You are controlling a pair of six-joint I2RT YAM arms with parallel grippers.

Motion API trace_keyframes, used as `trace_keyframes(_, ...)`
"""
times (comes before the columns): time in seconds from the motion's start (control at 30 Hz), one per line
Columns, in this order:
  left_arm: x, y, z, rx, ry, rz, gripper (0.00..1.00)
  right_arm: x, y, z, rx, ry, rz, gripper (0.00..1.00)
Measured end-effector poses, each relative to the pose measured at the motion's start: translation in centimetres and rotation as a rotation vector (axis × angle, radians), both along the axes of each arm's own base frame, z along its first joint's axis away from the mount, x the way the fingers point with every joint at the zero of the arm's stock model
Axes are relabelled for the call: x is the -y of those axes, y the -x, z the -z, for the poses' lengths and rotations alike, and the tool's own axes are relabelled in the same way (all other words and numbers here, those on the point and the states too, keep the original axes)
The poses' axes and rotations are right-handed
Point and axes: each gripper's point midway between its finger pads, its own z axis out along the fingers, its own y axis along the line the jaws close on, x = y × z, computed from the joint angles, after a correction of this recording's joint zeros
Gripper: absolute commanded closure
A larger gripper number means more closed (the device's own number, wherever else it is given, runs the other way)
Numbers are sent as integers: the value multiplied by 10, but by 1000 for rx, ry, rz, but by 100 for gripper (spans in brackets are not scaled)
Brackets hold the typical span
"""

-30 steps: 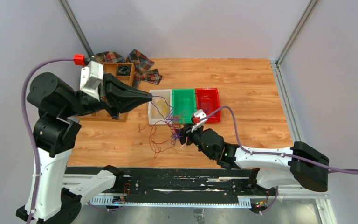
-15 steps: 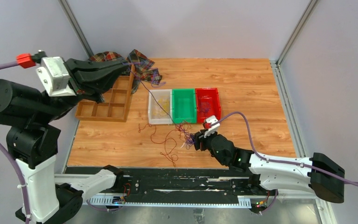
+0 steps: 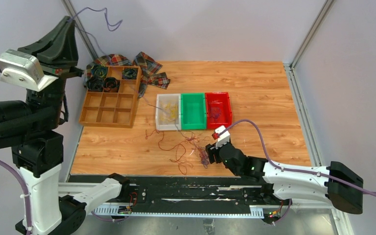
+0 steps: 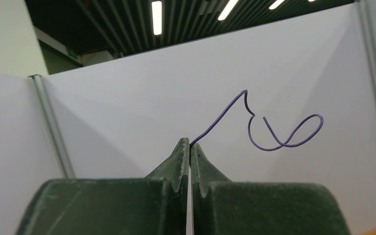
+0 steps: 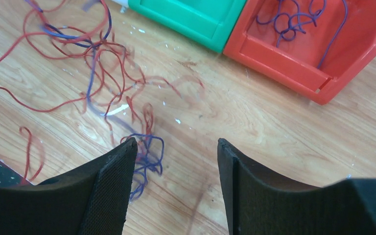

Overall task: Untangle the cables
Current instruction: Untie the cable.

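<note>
Upper left, the left hand [image 4: 190, 147] clamps tight on a purple wire [image 4: 219, 117]; the right hand [image 5: 176, 144] gapes wide, empty, over the cables [image 3: 182, 147] at lower centre.

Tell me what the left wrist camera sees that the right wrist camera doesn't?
Only the left wrist view: the left gripper shut on one purple wire, whose curly end sticks up against a white wall, with ceiling lights above. Only the right wrist view: the right gripper open above the wooden table, a tangle of red-brown and purple cables, a green bin and a red bin holding purple wires. Both: dark gripper fingers at the bottom, and purple wire.
</note>
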Motion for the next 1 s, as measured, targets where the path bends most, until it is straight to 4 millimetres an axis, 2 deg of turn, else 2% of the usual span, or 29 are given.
trace_keyframes(0.23, -34, 10, -36, 133, 88, -169, 99, 6, 3, 12, -24, 52, 0, 39)
trace_keyframes(0.33, -32, 13, -41, 150, 74, -158, 99, 7, 3, 10, -22, 50, 0, 39)
trace_keyframes(0.47, -14, 11, -34, 134, 10, -87, 99, 6, 3, 2, -14, 38, -5, 34)
trace_keyframes(0.63, 16, 4, -15, 78, -87, 43, 99, -5, -3, -38, 45, -33, -20, 28)
trace_keyframes(0.8, 51, 2, 8, 1, -163, 222, 99, -26, -13, -109, 144, -164, -32, 26)
trace_keyframes(0.9, 77, 1, 29, -67, -206, 367, 99, -43, -17, -144, 193, -246, -59, 26)
trace_keyframes(1.0, 102, -7, 54, -158, -233, 509, 99, -64, -20, -169, 230, -308, -100, 27)
